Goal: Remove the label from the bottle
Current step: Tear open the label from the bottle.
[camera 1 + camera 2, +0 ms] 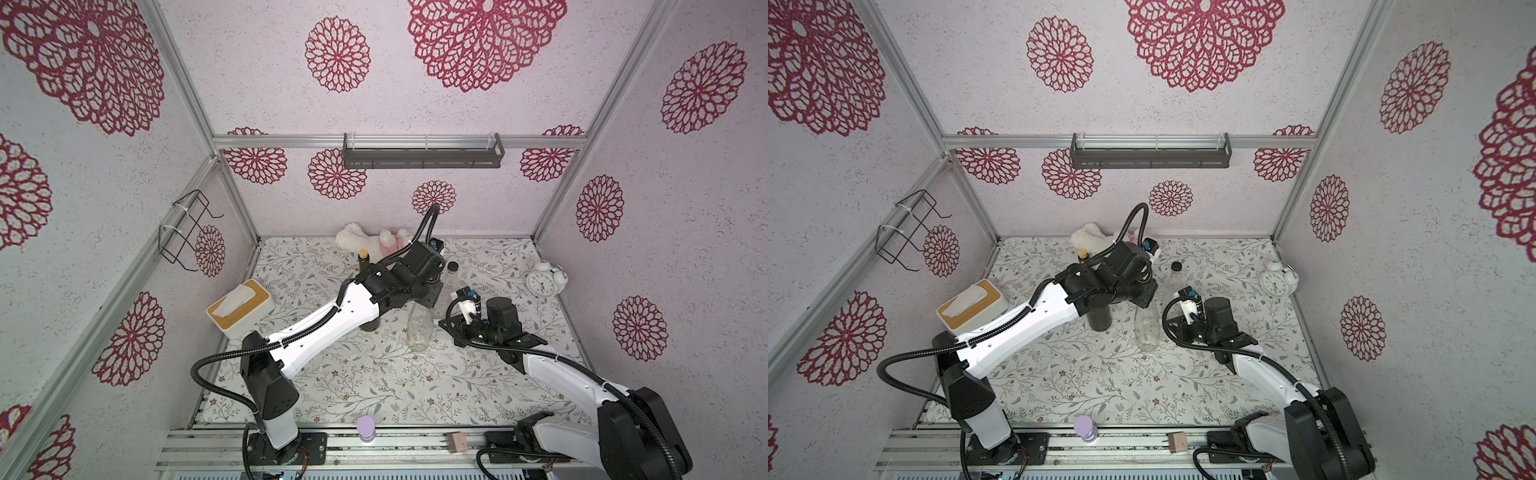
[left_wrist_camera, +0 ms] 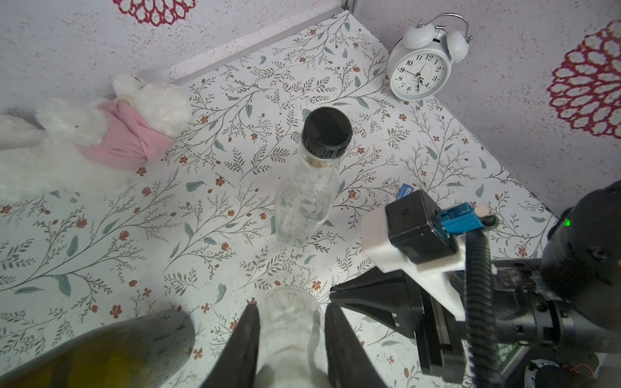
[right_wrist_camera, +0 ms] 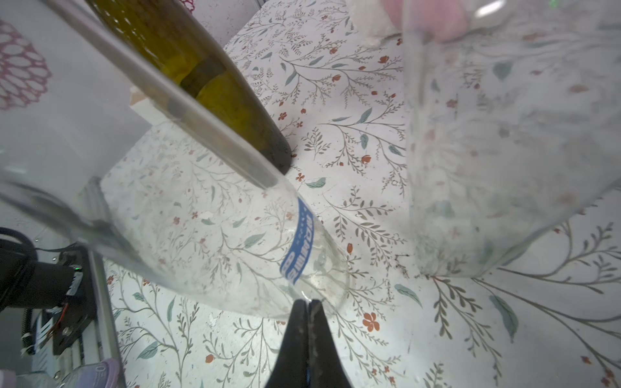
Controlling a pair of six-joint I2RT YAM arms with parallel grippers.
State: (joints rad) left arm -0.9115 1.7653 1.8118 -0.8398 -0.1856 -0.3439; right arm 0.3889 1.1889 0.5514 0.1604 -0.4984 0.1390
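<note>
Our L gripper (image 2: 290, 309) is clamped on the neck of the clear bottle (image 1: 419, 328), which hangs tilted btw its fingers above the floral mat (image 1: 374, 386). R gripper (image 3: 307, 304) has its tips pressed together, right against the bottle's lower wall nr the base. The blue label (image 3: 299, 242) sits on the glass just ahead of those tips; we can't tell if its edge is pinched.
</note>
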